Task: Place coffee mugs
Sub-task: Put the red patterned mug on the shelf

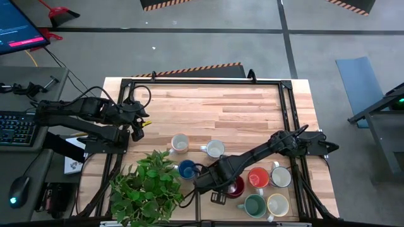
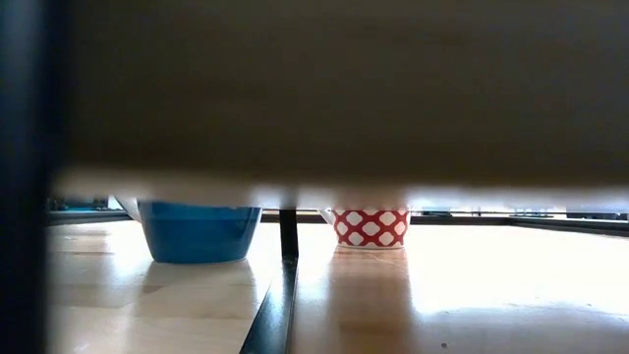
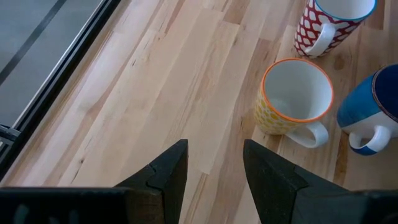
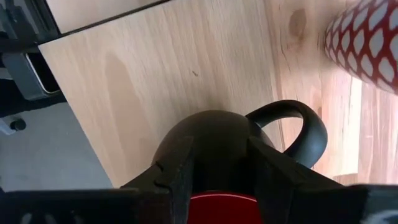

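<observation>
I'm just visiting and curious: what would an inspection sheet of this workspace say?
Surface: wooden table, far half bare.
Job's things: eight mugs at the near edge, among them a blue mug and a green mug.
Clutter: potted plant.
Grippers: left claw open over bare wood; right claw part open just over the dark red mug.
Cables: dark cable loop by the left arm.
Surroundings: keyboard, mouse, monitor.

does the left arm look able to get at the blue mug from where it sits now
Probably yes. The left gripper has its jaws open over bare wood, and the yellow mug and the red-and-white mug stand beside the blue mug, not across the way.
</observation>
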### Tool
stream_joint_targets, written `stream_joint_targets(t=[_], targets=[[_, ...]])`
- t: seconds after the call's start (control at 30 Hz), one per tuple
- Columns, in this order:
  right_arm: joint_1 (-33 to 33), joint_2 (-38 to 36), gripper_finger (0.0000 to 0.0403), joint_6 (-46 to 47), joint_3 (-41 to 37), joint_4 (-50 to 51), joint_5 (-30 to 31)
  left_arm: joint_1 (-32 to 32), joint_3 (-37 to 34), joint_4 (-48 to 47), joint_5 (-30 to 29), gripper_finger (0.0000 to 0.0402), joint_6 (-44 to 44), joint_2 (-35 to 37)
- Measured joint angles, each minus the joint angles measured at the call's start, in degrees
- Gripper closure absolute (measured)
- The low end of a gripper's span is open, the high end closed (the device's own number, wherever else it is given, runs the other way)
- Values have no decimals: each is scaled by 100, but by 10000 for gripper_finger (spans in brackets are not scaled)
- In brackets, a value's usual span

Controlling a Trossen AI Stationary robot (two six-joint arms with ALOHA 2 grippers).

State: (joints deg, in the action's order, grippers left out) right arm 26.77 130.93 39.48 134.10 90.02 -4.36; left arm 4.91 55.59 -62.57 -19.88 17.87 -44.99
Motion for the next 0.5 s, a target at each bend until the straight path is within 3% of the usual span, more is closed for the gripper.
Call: stream_joint_targets(t=[0.5], targets=[[4, 0, 275, 166, 0, 6, 264, 0, 0, 0, 39, 257, 59, 0]])
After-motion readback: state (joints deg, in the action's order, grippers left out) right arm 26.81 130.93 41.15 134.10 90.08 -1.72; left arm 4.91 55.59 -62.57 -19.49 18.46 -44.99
